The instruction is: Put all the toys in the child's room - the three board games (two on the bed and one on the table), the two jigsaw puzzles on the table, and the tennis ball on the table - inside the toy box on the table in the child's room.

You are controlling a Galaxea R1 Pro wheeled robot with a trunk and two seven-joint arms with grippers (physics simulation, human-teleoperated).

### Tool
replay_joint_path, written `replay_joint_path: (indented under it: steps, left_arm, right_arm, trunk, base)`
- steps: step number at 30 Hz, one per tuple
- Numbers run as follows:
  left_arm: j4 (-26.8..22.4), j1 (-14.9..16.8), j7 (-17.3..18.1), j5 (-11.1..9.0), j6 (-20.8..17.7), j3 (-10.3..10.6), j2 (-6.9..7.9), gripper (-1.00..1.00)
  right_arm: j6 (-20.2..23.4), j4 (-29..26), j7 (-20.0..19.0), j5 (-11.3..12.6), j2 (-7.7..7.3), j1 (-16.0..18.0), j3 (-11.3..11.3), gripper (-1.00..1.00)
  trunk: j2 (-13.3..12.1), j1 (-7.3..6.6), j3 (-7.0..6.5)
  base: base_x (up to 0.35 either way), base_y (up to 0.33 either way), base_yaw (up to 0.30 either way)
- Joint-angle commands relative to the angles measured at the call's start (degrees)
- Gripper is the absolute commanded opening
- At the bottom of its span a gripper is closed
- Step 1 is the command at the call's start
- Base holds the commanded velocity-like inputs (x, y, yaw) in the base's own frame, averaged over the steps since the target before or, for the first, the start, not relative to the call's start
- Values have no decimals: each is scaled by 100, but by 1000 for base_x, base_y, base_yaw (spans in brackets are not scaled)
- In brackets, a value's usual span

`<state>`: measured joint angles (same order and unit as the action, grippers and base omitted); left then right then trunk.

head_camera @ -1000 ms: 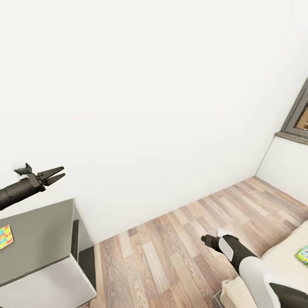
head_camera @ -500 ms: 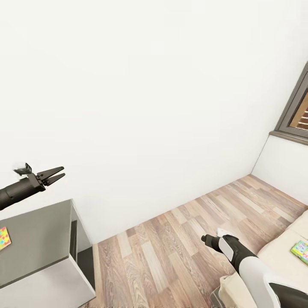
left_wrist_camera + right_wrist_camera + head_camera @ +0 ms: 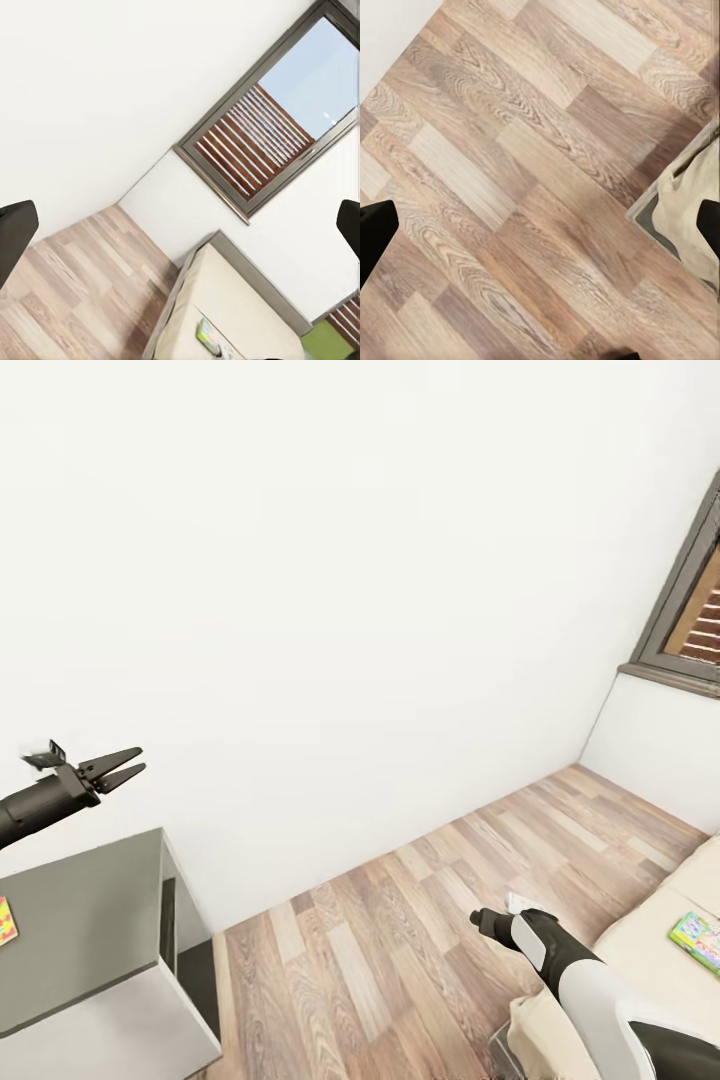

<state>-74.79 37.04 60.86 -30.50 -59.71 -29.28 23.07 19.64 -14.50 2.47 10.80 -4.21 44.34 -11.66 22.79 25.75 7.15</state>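
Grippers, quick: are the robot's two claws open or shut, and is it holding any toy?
Left gripper: open, holding nothing.
Right gripper: open, holding nothing, just floor between the fingers.

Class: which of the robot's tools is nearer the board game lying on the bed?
Right. The right tool hangs low beside the bed that holds the board game; the left tool is across the room above the table.

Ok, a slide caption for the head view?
Robot faces a bare wall: open left claw above the table, a board game on the bed at right.
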Motion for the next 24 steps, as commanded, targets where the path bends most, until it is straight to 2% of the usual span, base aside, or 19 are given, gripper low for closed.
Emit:
replay_joint_path:
  steps: [1, 12, 24]
  left_arm:
    - [-1, 5, 22, 9, -23, -6, 0, 100]
    - [-1, 5, 22, 9, -23, -16, 5, 100]
    - [-1, 5, 22, 9, -23, -16, 5, 100]
  right_arm:
    - [28, -9, 26, 57, 0, 4, 6, 100]
    - [28, -9, 25, 58, -1, 4, -2, 100]
    - [23, -9, 25, 60, -1, 4, -2, 100]
  trunk:
    - [13, 4, 13]
    - [13, 4, 13]
    - [13, 4, 13]
  base:
    - [0, 1, -241]
    - [0, 2, -278]
    - [-16, 58, -282]
